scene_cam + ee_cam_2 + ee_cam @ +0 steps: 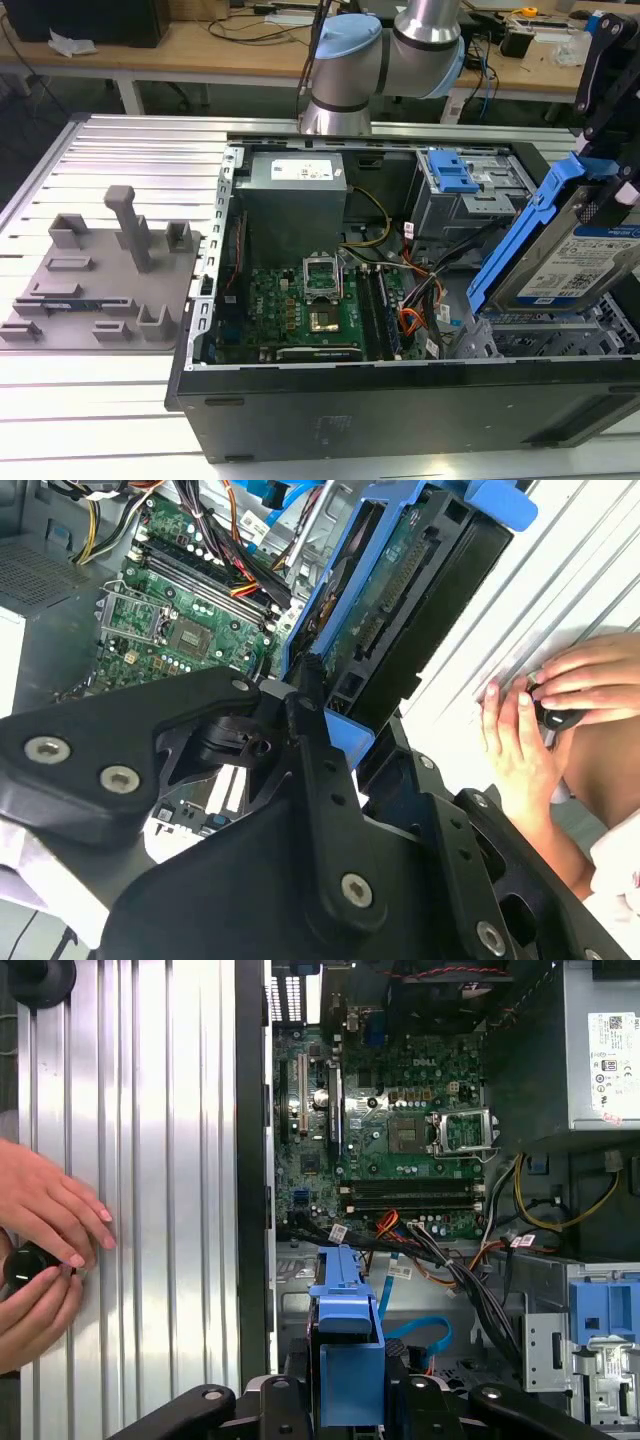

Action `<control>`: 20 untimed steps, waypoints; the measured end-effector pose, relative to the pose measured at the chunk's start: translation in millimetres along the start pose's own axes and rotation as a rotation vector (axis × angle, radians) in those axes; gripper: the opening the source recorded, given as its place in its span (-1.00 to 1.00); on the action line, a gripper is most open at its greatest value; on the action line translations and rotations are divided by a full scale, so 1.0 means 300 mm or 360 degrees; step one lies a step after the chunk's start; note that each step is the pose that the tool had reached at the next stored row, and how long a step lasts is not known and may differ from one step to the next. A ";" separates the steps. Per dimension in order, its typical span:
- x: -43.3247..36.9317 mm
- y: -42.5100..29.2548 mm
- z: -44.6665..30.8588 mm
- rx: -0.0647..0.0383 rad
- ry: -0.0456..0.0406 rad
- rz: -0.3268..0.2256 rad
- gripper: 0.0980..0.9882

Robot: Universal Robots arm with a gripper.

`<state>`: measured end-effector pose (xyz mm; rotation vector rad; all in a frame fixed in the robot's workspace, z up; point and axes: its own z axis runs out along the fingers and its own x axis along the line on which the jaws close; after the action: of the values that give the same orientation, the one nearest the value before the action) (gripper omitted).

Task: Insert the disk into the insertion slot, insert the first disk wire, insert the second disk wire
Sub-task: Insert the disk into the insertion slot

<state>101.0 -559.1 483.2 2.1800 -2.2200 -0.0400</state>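
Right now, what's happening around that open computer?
The gripper holds the disk by its blue frame, tilted above the drive cage at the computer case's end on the exterior view's right. The disk is not in the slot yet. A person's hands hold a small black object on the table beside the case.

Robotics laboratory, computer-assembly test cell. Evidence: industrial robot arm point(400, 45) rising behind slotted aluminium desk point(100, 140); opened computer tower point(400, 410) on it, motherboard point(310, 300) exposed; grey fixture plate point(100, 280) with posts and pockets beside tower; wooden desks point(200, 55) behind, carrying cables point(250, 22); person's hands point(45, 1220) on slotted desk.
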 end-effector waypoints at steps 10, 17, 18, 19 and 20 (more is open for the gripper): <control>0.002 0.001 0.002 0.0047 -0.0050 -0.0002 -0.40; 0.001 -0.002 0.004 0.0061 -0.0050 -0.0002 -0.40; 0.001 -0.005 0.004 0.0062 -0.0050 -0.0002 -0.40; 0.001 -0.009 0.005 0.0063 -0.0050 -0.0002 -0.40; 0.001 -0.012 0.006 0.0063 -0.0050 -0.0002 -0.40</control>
<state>104.7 -559.6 481.4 2.2160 -2.2555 -0.0306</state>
